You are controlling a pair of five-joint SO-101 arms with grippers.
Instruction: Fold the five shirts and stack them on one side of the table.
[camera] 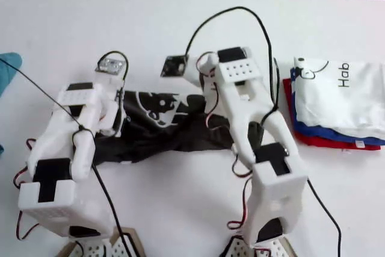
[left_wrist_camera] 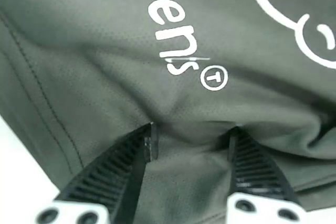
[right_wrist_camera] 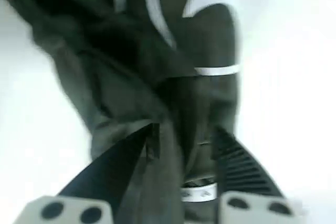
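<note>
Where the black shirt (camera: 168, 133) lies: crumpled across the middle of the table (camera: 180, 28), stretched from 9 towards 3 o'clock under both arms; its white print is partly lost in the folds.
Left pincer (left_wrist_camera: 191, 132): jaws stand apart, both tips pressing on the black shirt, a small ridge of cloth raised between them.
Right pincer (right_wrist_camera: 184, 135): gripping a thick bunch of the black shirt; the outline of the cloth there is hard to follow.
Left arm (camera: 72, 130): at 8 o'clock, covering one end of the shirt.
Right arm (camera: 252, 118): at 5 o'clock, covering the other end.
Stack (camera: 337, 106): at 3 o'clock, folded shirts, white on top, blue and red edges below; cut off by the frame, so their number is unsure.
Blue-green thing (camera: 9, 67): at 9 o'clock, mostly cut off; I cannot tell what it is.
</note>
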